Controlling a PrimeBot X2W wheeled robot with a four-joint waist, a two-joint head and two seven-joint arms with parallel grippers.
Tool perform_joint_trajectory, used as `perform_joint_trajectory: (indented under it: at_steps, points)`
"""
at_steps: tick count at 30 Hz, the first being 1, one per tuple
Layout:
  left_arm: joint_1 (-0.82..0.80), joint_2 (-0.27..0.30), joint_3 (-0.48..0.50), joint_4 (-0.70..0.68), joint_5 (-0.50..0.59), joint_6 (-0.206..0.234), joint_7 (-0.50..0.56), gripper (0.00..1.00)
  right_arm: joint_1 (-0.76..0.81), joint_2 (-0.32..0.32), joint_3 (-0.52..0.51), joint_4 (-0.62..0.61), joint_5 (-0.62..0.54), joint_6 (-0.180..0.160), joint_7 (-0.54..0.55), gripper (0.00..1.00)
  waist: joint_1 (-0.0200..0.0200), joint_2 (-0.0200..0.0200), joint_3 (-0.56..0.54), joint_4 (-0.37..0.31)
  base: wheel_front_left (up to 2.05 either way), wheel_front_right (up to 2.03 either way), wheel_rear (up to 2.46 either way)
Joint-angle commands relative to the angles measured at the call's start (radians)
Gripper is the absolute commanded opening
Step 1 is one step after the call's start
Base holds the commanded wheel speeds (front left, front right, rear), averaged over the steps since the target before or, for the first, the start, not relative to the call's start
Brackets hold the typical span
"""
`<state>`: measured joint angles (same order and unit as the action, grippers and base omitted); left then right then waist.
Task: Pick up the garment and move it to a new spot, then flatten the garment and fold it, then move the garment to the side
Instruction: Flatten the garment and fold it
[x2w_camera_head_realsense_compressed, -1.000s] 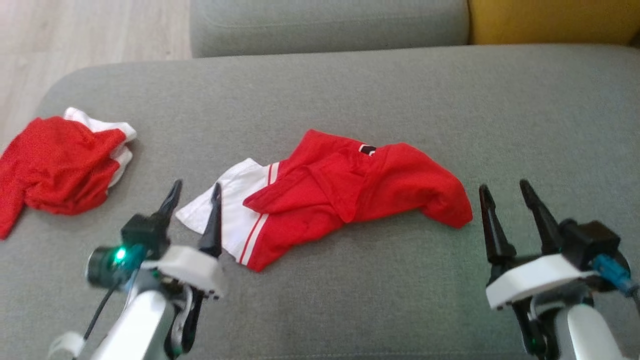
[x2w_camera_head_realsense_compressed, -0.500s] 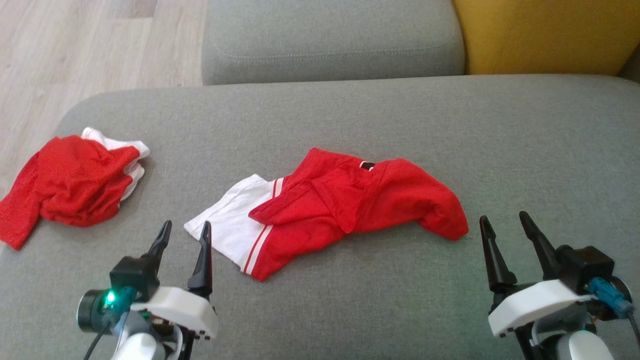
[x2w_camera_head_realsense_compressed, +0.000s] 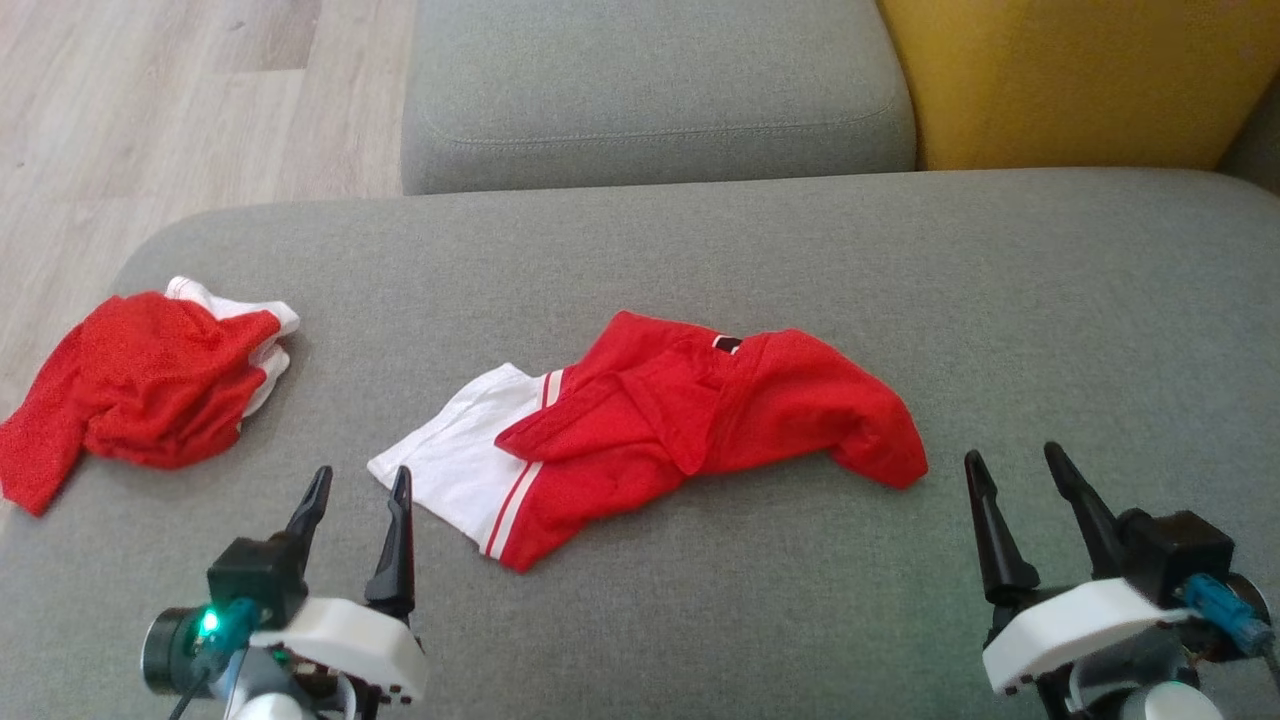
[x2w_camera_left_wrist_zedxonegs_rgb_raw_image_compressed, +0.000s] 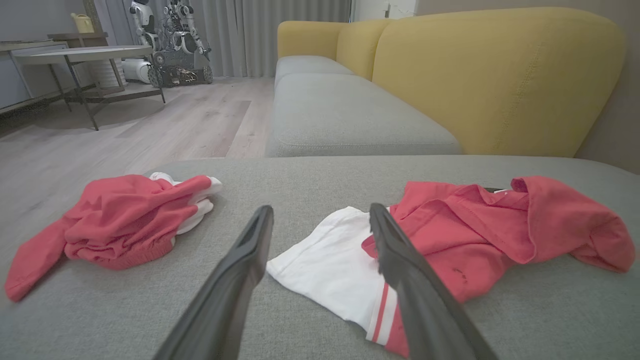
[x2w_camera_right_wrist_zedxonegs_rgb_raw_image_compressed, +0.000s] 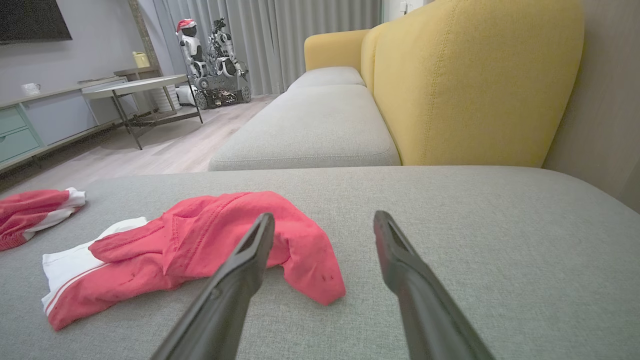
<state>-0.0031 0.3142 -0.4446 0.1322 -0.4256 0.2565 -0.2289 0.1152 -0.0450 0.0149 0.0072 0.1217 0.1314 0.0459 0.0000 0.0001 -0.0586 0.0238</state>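
Note:
A red garment with a white striped end (x2w_camera_head_realsense_compressed: 660, 425) lies crumpled in the middle of the grey cushion (x2w_camera_head_realsense_compressed: 700, 250); it also shows in the left wrist view (x2w_camera_left_wrist_zedxonegs_rgb_raw_image_compressed: 450, 235) and the right wrist view (x2w_camera_right_wrist_zedxonegs_rgb_raw_image_compressed: 200, 245). My left gripper (x2w_camera_head_realsense_compressed: 360, 480) hovers open just short of its white end, nothing between the fingers. To the right of the garment's red end, my right gripper (x2w_camera_head_realsense_compressed: 1010, 465) is open and empty too. The left gripper (x2w_camera_left_wrist_zedxonegs_rgb_raw_image_compressed: 320, 215) and the right gripper (x2w_camera_right_wrist_zedxonegs_rgb_raw_image_compressed: 322, 220) each show two spread fingers.
A second red and white garment (x2w_camera_head_realsense_compressed: 140, 390) is bunched at the cushion's left edge. Behind stand another grey seat (x2w_camera_head_realsense_compressed: 650, 90) and a yellow backrest (x2w_camera_head_realsense_compressed: 1070, 80). Wooden floor (x2w_camera_head_realsense_compressed: 150, 120) lies at the left, with a table (x2w_camera_left_wrist_zedxonegs_rgb_raw_image_compressed: 85, 55) and another robot (x2w_camera_left_wrist_zedxonegs_rgb_raw_image_compressed: 170, 40) far off.
The head camera has tilted, so the whole scene sits lower. Both grippers have drawn back toward the near edge; the left one has come off the garment's white end. The garments lie as before.

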Motion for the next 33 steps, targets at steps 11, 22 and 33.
perform_joint_trajectory:
  at_steps: [11, 22, 33]
  points:
    - [-0.045, 0.029, 0.035, -0.033, -0.009, 0.008, 0.006, 1.0, -0.041, -0.005, 0.02, -0.038, 0.0, -0.001, 0.0, 1.0, 0.0, -0.0001, 0.004, -0.004, 0.0, 0.0, 0.0]
    - [-0.069, 0.029, 0.03, -0.026, -0.01, 0.007, 0.004, 1.0, -0.044, -0.005, 0.022, -0.029, 0.002, -0.001, -0.002, 1.0, 0.0, -0.0001, 0.018, 0.009, 0.0, 0.0, 0.0]
    - [-0.139, 0.008, 0.014, -0.026, 0.0, -0.006, -0.005, 1.0, -0.125, -0.005, 0.122, 0.02, -0.001, -0.001, 0.012, 1.0, 0.0, -0.0001, 0.07, 0.082, 0.0, 0.0, 0.0]
